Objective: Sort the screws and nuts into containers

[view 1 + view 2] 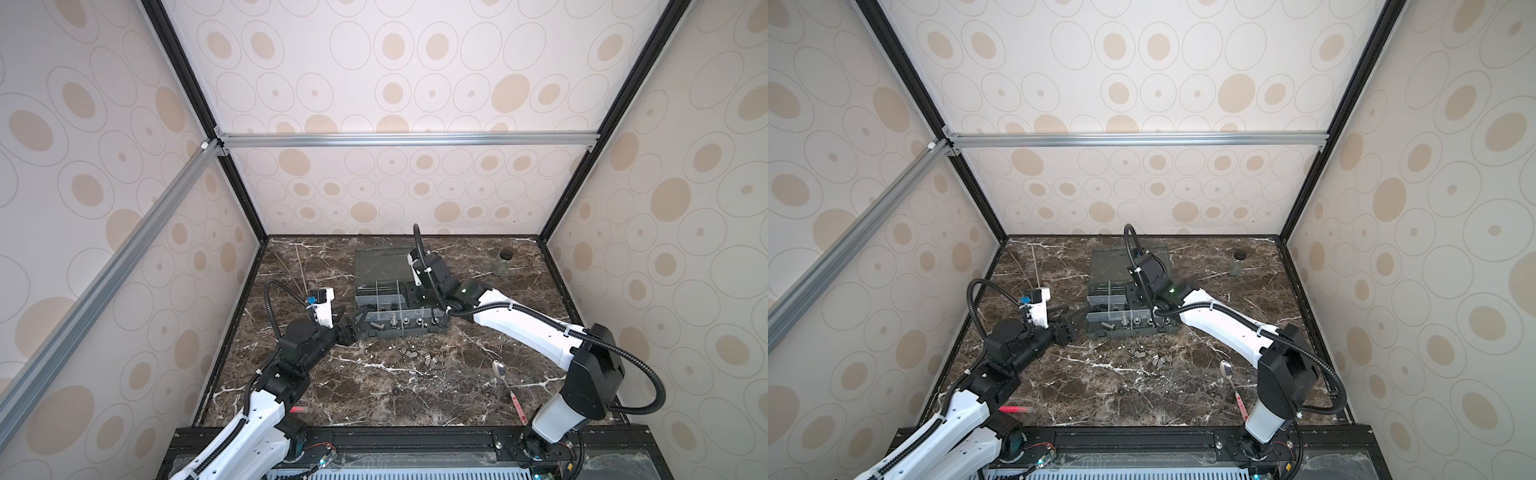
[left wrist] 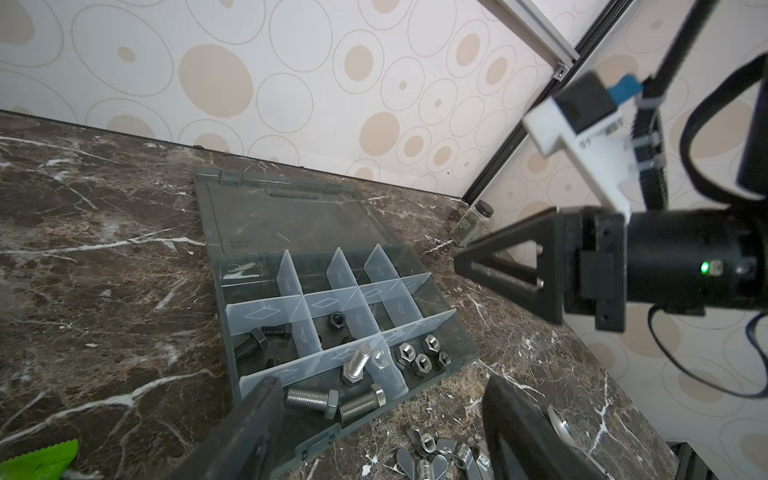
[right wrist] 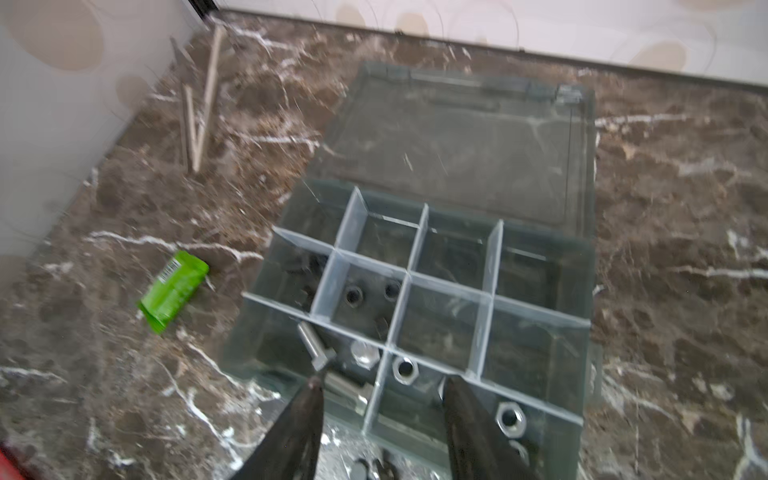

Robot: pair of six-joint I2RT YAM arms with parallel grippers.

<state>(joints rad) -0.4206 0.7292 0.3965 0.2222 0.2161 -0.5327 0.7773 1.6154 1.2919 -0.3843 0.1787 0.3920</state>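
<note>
The left hand [image 2: 384, 390] hangs wide and empty at the near left corner of the containers [image 2: 257, 309]. In their near row, silver screws [image 2: 357, 365] lie in the compartment left of the silver nuts [image 2: 419, 357]; dark screws [image 2: 249, 345] sit behind. Over that row the right hand [image 3: 382, 384] stands partly spread, gripping nothing.

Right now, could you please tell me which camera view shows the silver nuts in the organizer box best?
The left wrist view: the silver nuts lie sharp and unobstructed in one compartment of the organizer box. The right wrist view shows them blurred; in both top views they are only tiny specks.
</note>
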